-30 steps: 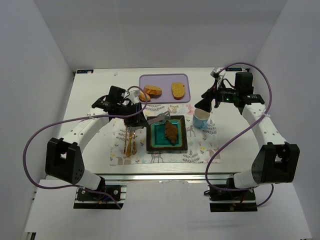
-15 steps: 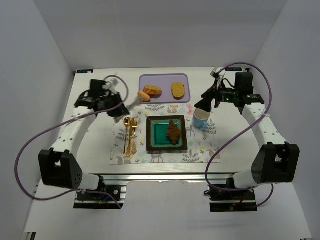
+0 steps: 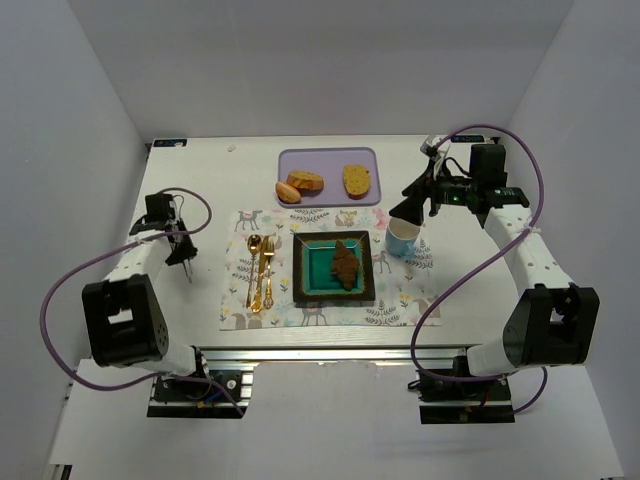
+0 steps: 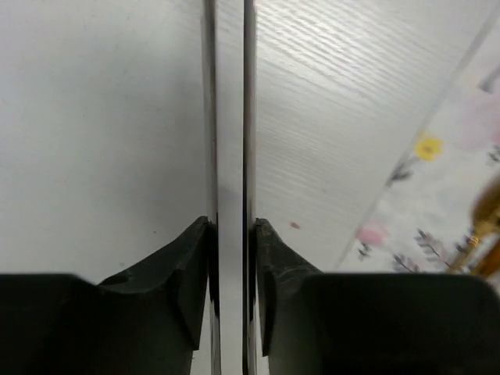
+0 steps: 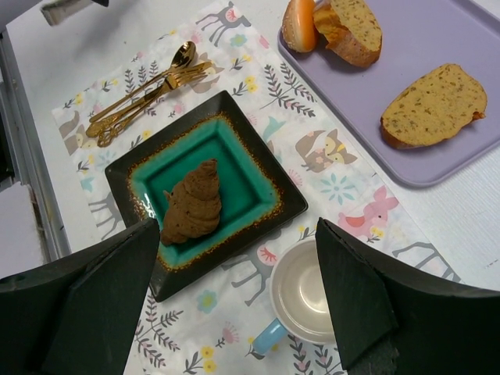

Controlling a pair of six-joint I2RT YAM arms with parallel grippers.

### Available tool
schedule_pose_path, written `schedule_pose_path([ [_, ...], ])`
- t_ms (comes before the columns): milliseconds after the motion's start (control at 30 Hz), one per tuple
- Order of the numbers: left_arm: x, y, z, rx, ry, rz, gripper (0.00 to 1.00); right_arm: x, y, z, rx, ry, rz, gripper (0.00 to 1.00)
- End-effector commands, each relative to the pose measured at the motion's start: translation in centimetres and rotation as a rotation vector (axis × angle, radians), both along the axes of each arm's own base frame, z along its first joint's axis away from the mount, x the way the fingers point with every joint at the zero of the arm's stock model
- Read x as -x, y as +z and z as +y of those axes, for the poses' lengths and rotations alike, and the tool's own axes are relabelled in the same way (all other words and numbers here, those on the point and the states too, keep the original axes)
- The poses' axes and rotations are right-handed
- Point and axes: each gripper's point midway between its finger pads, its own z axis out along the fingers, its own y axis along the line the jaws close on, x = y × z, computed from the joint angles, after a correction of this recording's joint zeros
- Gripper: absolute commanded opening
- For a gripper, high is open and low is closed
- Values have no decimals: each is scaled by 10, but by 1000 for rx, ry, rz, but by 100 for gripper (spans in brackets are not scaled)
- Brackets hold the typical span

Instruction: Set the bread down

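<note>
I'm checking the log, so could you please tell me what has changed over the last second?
The left gripper drew back from above the plate to the left side of the table, the tongs still between its fingers. The bread stays on the plate; the right gripper still hovers by the cup.

Robotics lab test cell; plain white walls [image 3: 320, 60], white table [image 3: 200, 180], aluminium frame rail [image 3: 320, 353]

Dark brown bread [image 5: 193, 201], ridged; plate [image 5: 258, 156] teal centre w/ black-brown speckled rim; placemat [image 5: 328, 168] white w/ pastel deer, foxes, leaves, flowers; tray [image 5: 437, 31] lilac; slices [image 5: 433, 109] orange-gold, speckled crumb; cutlery [image 5: 148, 90] gold; cup [image 5: 303, 293] white inside, blue handle; surface [image 3: 200, 170] white; tongs [image 4: 208, 117] silver-grey; L tool [image 4: 232, 234] black; cables [image 3: 485, 127] purple; arms [image 3: 515, 235] white w/ black joints.
</note>
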Motion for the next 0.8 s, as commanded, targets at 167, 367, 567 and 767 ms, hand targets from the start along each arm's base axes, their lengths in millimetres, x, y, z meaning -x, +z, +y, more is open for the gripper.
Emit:
schedule_pose_path([
  [167,2,-55,23,-88,10,145,63,3,14,-1,1,18,-36,86],
  [367,7,-59,15,-41,19,175,97,3,15,-4,7,-17,1,89],
  [567,-7,19,11,-20,91,-70,98,-29,15,-25,32,-298,113,89],
  [767,-10,109,-38,193,-5,-429,98,-45,21,-27,6,-344,72,89],
])
